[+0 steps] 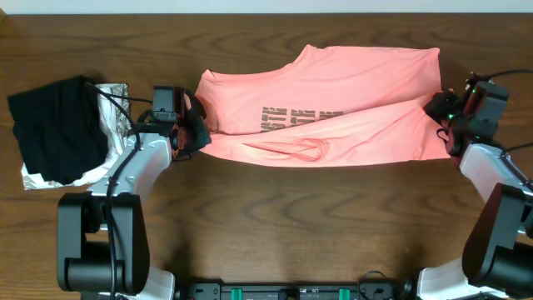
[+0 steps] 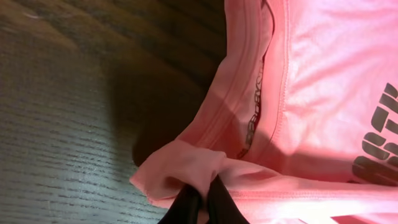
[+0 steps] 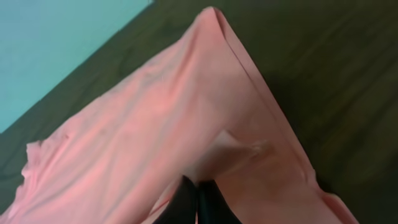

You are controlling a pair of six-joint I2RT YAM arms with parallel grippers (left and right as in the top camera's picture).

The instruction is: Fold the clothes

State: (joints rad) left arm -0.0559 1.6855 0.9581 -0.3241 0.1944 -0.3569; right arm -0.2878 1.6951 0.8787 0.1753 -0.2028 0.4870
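Observation:
The salmon-pink T-shirt [image 1: 333, 92] lies across the middle of the table, its near half folded over so the dark lettering [image 1: 293, 117] is partly covered. My left gripper [image 1: 196, 127] is shut on the shirt's left end, pinching a fold of pink fabric [image 2: 205, 180] near the neckline. My right gripper [image 1: 438, 108] is shut on the shirt's right end, and a pinched ridge of fabric [image 3: 214, 165] rises from its fingertips [image 3: 198, 186]. The shirt is stretched between the two grippers.
A black folded garment [image 1: 52, 127] lies on a silvery-white patterned cloth [image 1: 115, 108] at the left, close behind my left arm. Bare dark wood [image 1: 291, 217] lies in front of the shirt.

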